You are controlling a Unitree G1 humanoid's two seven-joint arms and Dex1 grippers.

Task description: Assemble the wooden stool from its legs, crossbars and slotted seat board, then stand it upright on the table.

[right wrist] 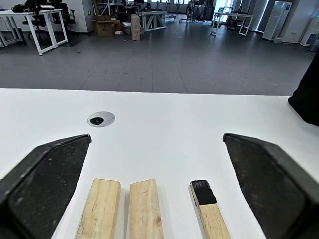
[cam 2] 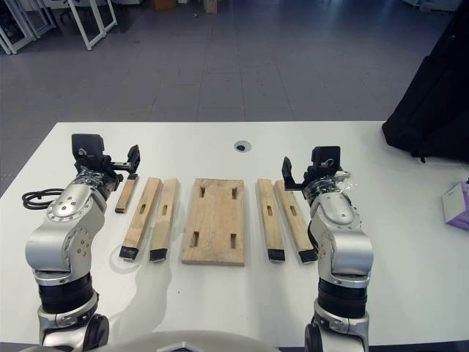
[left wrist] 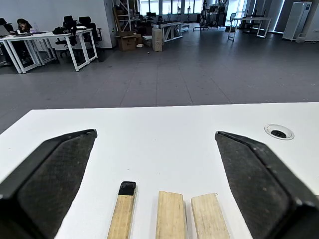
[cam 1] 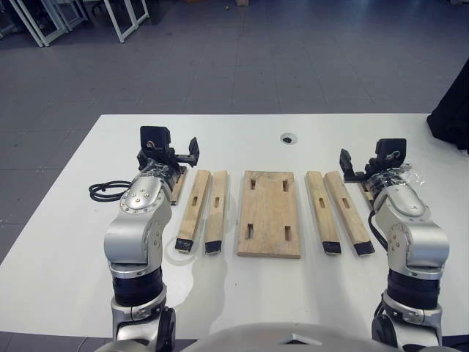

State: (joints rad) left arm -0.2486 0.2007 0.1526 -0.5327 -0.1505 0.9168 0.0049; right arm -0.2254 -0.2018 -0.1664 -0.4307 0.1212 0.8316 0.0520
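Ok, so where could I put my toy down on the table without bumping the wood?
The near strip of table in front of the seat board is bare, and the far strip around the round hole too. The middle row is crowded: board with legs either side.

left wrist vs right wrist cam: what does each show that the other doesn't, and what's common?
Left wrist view: the open left gripper, the left crossbar and the left legs. Right wrist view: the open right gripper, the right crossbar, the right legs and a black object on the table's far right. Both: the white table and its cable hole.
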